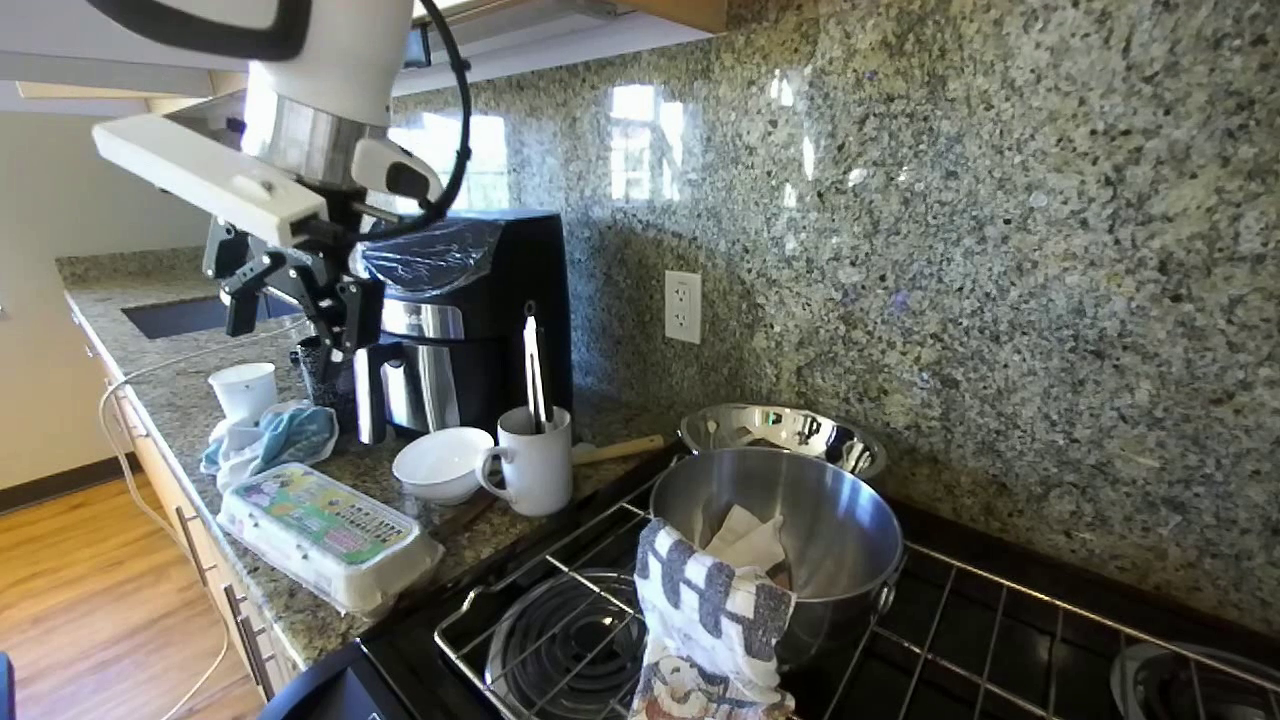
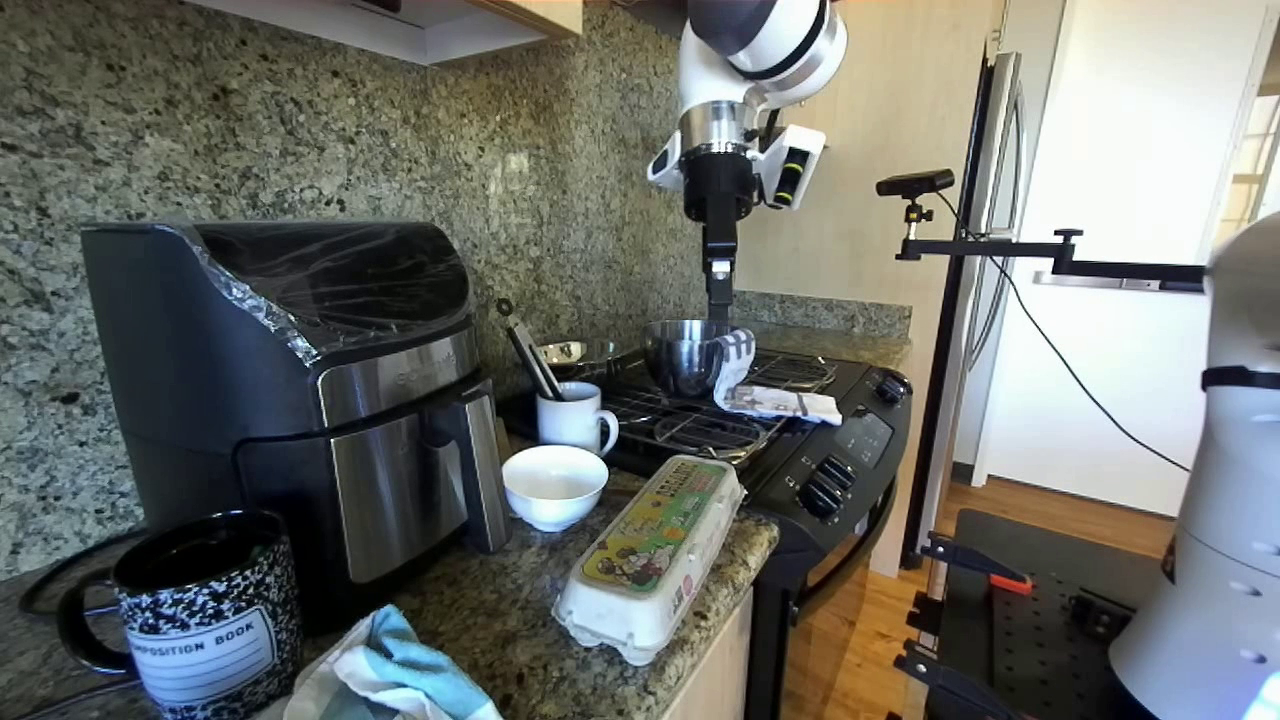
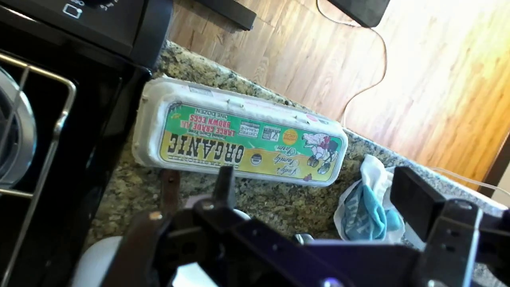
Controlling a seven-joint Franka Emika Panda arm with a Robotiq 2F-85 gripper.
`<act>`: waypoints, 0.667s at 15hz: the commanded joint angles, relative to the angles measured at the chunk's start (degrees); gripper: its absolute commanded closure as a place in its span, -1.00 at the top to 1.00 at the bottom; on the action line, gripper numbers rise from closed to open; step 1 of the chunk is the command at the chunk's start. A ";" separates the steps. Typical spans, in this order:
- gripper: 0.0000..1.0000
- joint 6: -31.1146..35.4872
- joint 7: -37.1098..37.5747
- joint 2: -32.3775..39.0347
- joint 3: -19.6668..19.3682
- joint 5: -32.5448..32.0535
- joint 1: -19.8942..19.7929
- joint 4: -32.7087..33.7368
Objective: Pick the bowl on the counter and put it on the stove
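The small white bowl stands upright on the granite counter; it also shows in an exterior view. It sits between the egg carton, the white mug and the air fryer, and looks empty. The stove lies beside the counter, with wire grates. My gripper is open and empty, high above the counter, apart from the bowl. In the wrist view the gripper's fingers are wide apart, and the bowl is mostly hidden behind the gripper; only a bit of white rim shows.
A white mug with tongs stands close to the bowl. An egg carton lies at the counter's front edge. An air fryer stands behind. A steel pot with a towel over its rim occupies the stove.
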 commanded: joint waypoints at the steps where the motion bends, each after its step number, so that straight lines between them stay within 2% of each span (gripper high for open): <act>1: 1.00 1.12 -4.54 5.10 2.50 3.43 -0.84 1.25; 3: 1.00 -3.65 -5.00 4.57 3.18 3.42 -1.72 2.56; 4: 1.00 -0.06 -3.87 4.96 3.82 2.43 -1.89 0.64; 10: 1.00 -0.92 -4.86 6.20 4.19 2.60 -2.18 1.84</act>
